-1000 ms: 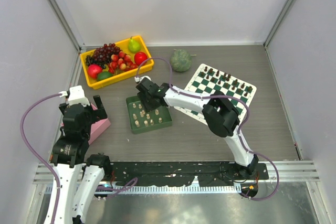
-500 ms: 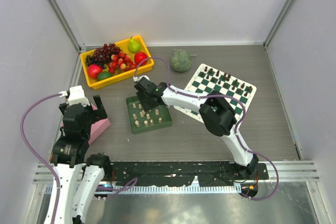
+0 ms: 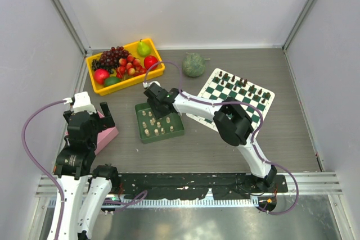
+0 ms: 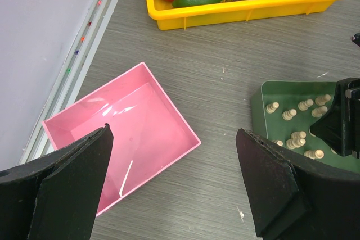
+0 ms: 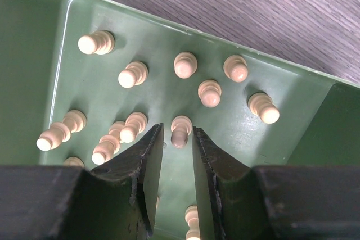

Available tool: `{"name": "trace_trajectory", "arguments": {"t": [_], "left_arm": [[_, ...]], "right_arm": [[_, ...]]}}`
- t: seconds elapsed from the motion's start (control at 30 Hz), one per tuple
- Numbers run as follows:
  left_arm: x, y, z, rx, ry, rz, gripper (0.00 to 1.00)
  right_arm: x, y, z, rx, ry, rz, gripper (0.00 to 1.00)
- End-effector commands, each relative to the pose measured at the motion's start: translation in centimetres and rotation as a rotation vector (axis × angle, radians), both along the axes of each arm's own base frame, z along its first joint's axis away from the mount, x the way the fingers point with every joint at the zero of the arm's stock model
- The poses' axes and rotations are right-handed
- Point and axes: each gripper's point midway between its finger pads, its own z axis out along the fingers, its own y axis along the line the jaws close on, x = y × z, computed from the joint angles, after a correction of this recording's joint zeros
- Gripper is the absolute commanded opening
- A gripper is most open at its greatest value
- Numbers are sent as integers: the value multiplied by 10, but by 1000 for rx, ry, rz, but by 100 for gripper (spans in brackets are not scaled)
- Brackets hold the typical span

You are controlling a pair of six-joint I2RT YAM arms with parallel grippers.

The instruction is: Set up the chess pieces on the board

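Though contact unclear, right pincer [image 5: 177,129] narrowly straddles chess piece [image 5: 180,134] | left pincer [image 4: 174,133] gapes empty

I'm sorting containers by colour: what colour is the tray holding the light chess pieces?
The tray is dark green. It shows best in the right wrist view.

Counter [image 3: 197,144]: grey wood-grain, matt. Green tray [image 5: 236,134]: smooth plastic, faint sheen. Chess pieces [image 5: 211,93]: pale wood, smooth. Pink box [image 4: 121,133]: glossy plastic. Yellow bin [image 4: 247,10]: plastic, glossy.

Bright even overhead light, soft shadows, edges perhaps blurred
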Motion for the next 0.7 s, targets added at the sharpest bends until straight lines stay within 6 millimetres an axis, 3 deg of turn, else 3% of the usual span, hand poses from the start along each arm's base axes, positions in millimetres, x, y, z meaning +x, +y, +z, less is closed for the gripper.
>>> {"name": "trace_trajectory", "arguments": {"t": [0.0,0.4,0.67], "left_arm": [[0,4,5,15,-14,14,99],[0,4,5,13,-14,15,99],[0,4,4,13,-13,15,99]], "right_arm": [[4,6,11,18,-25,2,33],[1,8,18,35,-20,11,22],[7,6,54,74,-81,6,15]]}}
